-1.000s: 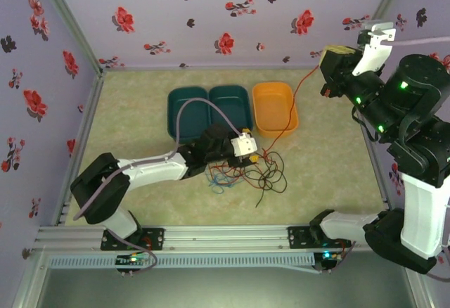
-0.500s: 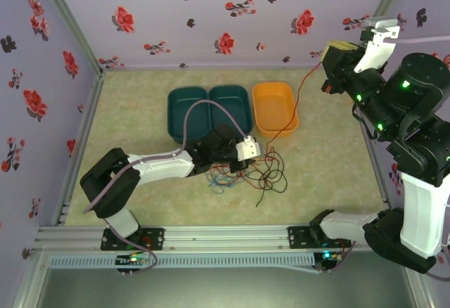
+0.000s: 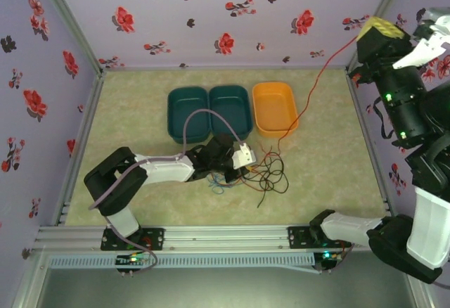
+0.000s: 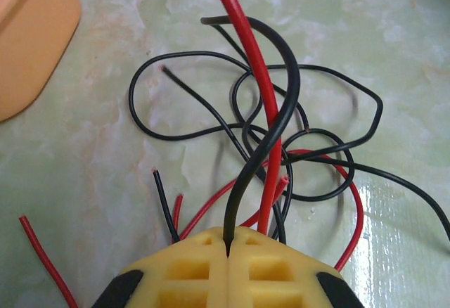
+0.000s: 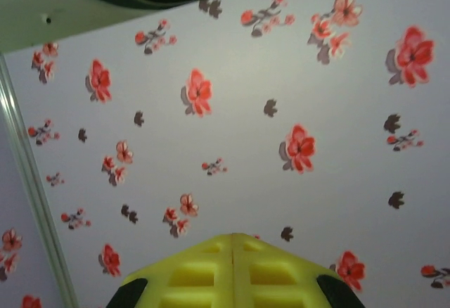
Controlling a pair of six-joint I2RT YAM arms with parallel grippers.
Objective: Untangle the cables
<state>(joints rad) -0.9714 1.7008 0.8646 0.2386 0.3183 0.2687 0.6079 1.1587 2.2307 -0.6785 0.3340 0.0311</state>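
Your left gripper sits low over the pale marbled tabletop. Its fingers are pressed together on a thin black cable at the edge of the tangle of red and black cables. Your right gripper, high at the right, is clamped on a long red cable that stretches up from the tangle past the orange plastic bin.

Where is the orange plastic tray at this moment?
In the top external view, the orange plastic tray sits right of the dark teal trays, just beyond the tangle of red and black cables.
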